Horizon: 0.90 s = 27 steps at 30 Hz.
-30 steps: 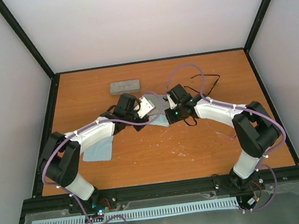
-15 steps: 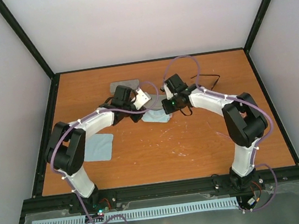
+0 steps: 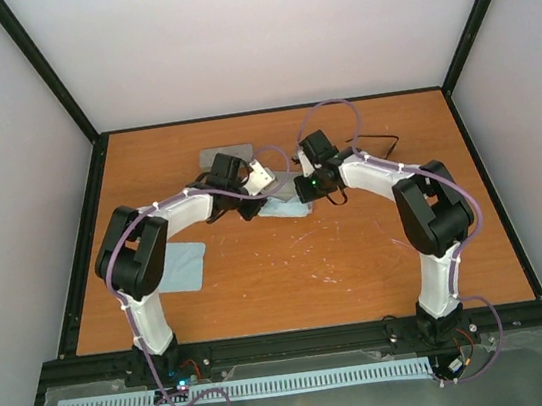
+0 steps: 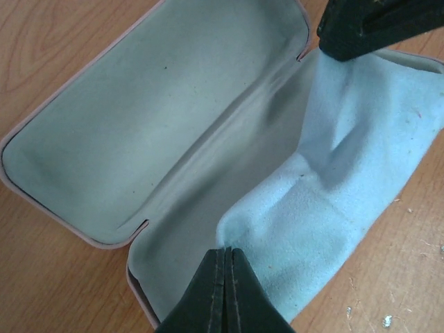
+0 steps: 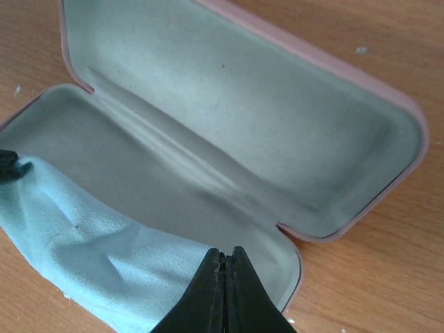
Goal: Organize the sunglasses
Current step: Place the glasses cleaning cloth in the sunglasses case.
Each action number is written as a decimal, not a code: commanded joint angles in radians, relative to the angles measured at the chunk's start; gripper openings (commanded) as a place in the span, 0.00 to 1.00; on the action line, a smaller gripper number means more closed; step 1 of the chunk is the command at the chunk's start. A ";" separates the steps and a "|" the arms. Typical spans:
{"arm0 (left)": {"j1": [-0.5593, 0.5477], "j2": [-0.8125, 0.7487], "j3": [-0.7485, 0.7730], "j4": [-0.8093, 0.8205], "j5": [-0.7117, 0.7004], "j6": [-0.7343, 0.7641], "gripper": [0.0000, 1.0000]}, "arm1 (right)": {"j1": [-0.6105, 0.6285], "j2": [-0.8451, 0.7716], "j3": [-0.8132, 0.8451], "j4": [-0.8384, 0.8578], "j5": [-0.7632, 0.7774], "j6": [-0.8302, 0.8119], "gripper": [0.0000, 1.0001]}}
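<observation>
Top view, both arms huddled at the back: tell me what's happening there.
An open pink case lies between the arms, a light-blue cloth half inside it, half spilling onto the table. The left gripper and right gripper are shut at opposite ends of the cloth; a pinch is unclear. The sunglasses lie apart, beyond the right arm.

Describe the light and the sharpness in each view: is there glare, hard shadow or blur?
Top external view: even, soft light, no glare on the table, all small but sharp. Left wrist view: the cloth is sharp, the left gripper near the lens is softer. Right wrist view: mild shading in the case, right gripper slightly blurred.
</observation>
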 commanded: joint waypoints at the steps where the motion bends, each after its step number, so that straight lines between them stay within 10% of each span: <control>1: 0.015 0.020 0.062 -0.015 0.032 0.023 0.00 | -0.012 0.013 0.031 0.018 0.012 0.002 0.03; 27: 0.042 0.139 0.139 -0.005 0.034 0.064 0.00 | -0.015 0.108 0.083 0.012 0.086 0.027 0.03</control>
